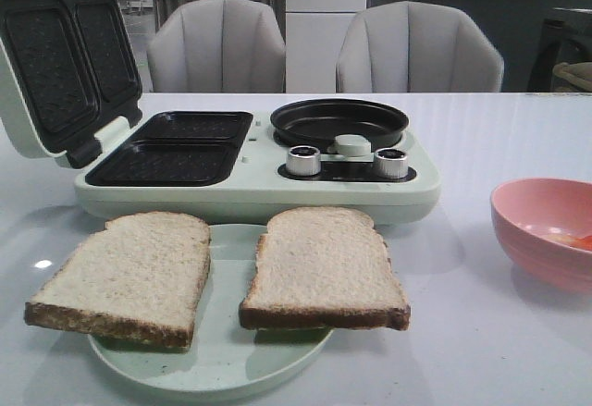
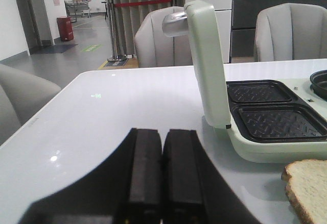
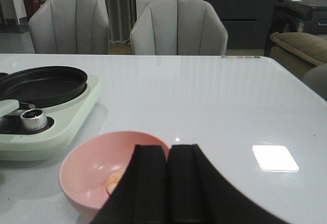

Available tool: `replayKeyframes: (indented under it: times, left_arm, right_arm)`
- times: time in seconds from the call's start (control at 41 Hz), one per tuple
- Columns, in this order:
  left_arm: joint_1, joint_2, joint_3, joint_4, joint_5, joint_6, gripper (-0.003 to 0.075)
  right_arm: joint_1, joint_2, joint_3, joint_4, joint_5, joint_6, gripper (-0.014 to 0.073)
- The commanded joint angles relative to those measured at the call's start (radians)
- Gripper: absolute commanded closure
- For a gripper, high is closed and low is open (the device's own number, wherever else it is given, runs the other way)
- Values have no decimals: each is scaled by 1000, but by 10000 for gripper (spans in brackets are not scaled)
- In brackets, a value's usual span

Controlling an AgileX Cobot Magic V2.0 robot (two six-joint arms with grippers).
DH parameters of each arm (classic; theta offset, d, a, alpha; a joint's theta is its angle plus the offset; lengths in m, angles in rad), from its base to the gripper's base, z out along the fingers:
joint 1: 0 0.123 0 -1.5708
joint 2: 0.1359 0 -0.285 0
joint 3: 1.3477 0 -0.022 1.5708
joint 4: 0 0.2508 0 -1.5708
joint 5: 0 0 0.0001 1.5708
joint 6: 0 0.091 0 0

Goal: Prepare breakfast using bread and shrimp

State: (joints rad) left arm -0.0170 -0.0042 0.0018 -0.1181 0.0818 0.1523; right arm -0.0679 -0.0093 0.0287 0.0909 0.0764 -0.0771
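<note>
Two bread slices lie on a pale green plate (image 1: 222,369) at the table's front: the left slice (image 1: 125,272) and the right slice (image 1: 322,265). One slice's corner shows in the left wrist view (image 2: 309,188). Shrimp (image 1: 573,239) lie in a pink bowl (image 1: 541,230) at the right; in the right wrist view the bowl (image 3: 89,168) holds orange-pink shrimp (image 3: 115,182) partly hidden behind the fingers. My left gripper (image 2: 163,132) is shut and empty, over bare table left of the cooker. My right gripper (image 3: 167,148) is shut and empty, just in front of the bowl. Neither gripper shows in the front view.
A pale green breakfast cooker (image 1: 250,184) stands behind the plate, its lid (image 1: 65,55) open upright at the left, two black grill plates (image 1: 176,147) and a round black pan (image 1: 338,121) with two knobs. Two grey chairs (image 1: 217,45) stand beyond the white table (image 1: 490,138).
</note>
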Motion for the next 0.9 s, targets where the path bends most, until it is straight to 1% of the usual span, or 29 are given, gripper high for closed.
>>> replayKeyframes:
  times: [0.0, 0.878]
  left_arm:
    - [-6, -19, 6, -6, -97, -1, 621]
    - [-6, -19, 6, -6, -97, -1, 621]
  right_arm:
    - [0, -23, -18, 0, -90, -9, 573]
    - [0, -23, -18, 0, -104, -9, 573]
